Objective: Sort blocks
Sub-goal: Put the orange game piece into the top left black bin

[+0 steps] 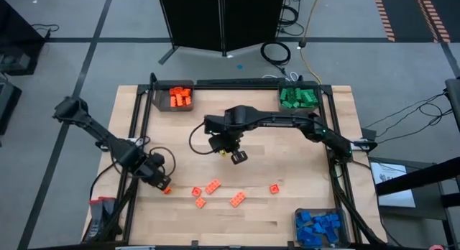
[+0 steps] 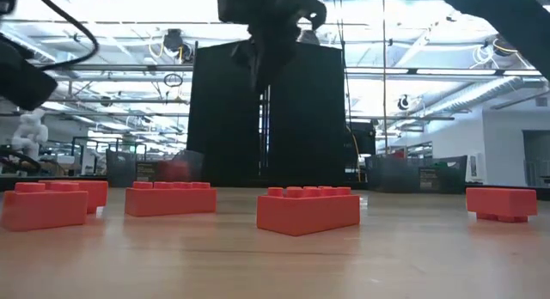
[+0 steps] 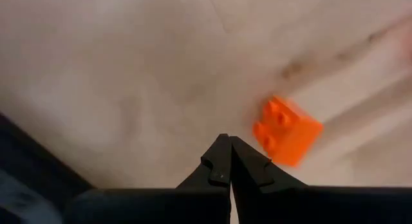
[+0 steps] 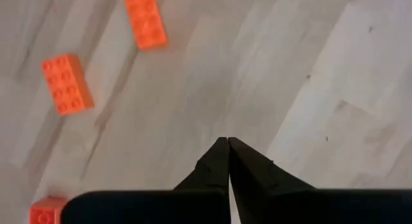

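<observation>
A: What's left loose on the table [image 1: 237, 221]?

B: Orange blocks only. In the high view, five lie in a loose row in the lower middle: a small one [image 1: 167, 190] at the left, then one [image 1: 196, 192], one [image 1: 213, 187], an oblong [image 1: 237, 199], and a square one [image 1: 274, 189] off to the right. A sixth [image 1: 200, 202] sits just below the row.

A: And the bins?

B: Orange bin [image 1: 179, 97] upper left of the table, green bin [image 1: 298, 98] upper right, blue bin [image 1: 320, 227] lower right, each filled with bricks of its own colour.

A: Grippers?

B: The left gripper [image 1: 161, 179] is low at the left, fingers pressed together and empty, just beside the small block. Its wrist view shows that block [image 3: 286, 131] close by the closed tips, apart from them.

A: The right one?

B: The right gripper [image 1: 237, 156] hangs mid-table above the row, also closed on nothing. Its wrist view shows bare wood under the tips and two oblongs [image 4: 67, 84] [image 4: 145, 19] farther off.

A: Anything the low view adds?

B: Blocks in a line [image 2: 308, 208], the right gripper [image 2: 268, 54] well above them, a dark panel [image 2: 266, 110] behind.
</observation>
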Robot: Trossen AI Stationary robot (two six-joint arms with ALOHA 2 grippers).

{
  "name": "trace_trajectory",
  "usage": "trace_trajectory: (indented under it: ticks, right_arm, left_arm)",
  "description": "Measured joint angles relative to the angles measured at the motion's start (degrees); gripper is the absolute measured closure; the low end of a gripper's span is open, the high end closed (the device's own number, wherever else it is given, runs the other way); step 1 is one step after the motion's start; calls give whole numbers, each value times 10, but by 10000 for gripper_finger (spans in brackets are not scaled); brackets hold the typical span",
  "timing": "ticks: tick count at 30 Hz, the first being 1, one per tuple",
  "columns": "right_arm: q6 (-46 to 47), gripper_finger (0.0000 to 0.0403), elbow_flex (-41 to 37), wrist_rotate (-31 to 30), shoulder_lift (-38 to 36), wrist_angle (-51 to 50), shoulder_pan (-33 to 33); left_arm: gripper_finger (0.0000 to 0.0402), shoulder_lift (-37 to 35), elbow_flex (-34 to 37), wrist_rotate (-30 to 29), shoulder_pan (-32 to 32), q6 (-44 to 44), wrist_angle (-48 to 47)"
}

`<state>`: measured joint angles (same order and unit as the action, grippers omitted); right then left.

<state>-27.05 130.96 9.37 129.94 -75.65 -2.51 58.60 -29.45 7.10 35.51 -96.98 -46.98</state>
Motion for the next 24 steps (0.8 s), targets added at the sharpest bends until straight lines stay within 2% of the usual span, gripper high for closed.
trace_trajectory:
  ticks: [4,8,15,19,24]
  right_arm:
    - [-6,394,-1,-1,-1,-1,-9]
    - [-9,401,-1,-1,-16,-7,-24]
    - [-8,401,-1,-3,-28,-18,-48]
    - [-10,401,-1,-3,-41,-34,-58]
    - [-11,402,-1,-3,-50,-39,-72]
  left_arm:
    - [401,31,0,0,51,-86,53]
    - [402,64,0,0,85,-148,66]
    - [402,116,0,-25,81,-177,100]
    - [402,154,0,-39,34,-108,211]
    - [402,187,-2,-18,-54,45,258]
